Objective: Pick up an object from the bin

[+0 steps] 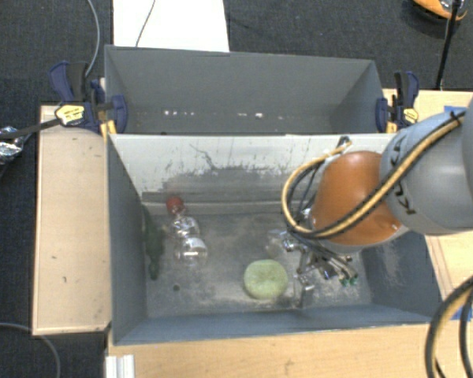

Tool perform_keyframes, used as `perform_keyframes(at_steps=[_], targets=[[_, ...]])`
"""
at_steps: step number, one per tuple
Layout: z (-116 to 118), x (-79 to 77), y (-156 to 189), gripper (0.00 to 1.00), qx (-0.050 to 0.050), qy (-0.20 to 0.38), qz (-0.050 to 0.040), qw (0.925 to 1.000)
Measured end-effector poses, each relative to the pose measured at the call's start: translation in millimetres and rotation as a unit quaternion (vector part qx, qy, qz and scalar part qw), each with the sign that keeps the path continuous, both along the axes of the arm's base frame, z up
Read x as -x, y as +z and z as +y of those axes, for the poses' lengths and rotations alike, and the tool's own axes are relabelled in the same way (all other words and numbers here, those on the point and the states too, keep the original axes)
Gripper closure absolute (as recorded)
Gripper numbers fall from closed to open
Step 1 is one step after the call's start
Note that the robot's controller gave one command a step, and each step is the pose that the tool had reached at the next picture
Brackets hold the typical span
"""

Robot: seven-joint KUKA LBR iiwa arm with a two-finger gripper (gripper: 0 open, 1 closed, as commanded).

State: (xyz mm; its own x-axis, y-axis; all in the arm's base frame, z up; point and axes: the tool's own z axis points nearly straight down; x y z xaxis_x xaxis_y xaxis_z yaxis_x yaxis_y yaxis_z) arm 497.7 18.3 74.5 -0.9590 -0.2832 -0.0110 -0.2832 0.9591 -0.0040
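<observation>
The bin [130, 250] is seen as matt grey metal, scuffed and scratched. A clear, glossy piece [187, 239] and a matt, pale-green disc [264, 279] are shown inside.

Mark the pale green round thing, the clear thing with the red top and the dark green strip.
pale green round thing [263, 279]: camera view, centre of its top.
clear thing with the red top [188, 239]: camera view, on its clear body.
dark green strip [152, 246]: camera view, midway along it.

Thick grey arm [445, 176] with dark lettering, glossy orange wrist cover [355, 199], looped black and yellow cables [286, 199], silvery metal gripper [306, 287].
</observation>
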Motion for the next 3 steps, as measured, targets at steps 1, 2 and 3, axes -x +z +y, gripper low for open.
perform_keyframes(at_steps=[1,2,3], targets=[[48.1,-7.1,-3.6,1.0,0.0,0.148,-0.002,0.9889],[48.0,-7.2,-3.5,1.0,0.0,0.15,-0.0022,0.9887],[48.0,-7.2,-3.5,1.0,0.0,0.151,-0.0023,0.9885]])
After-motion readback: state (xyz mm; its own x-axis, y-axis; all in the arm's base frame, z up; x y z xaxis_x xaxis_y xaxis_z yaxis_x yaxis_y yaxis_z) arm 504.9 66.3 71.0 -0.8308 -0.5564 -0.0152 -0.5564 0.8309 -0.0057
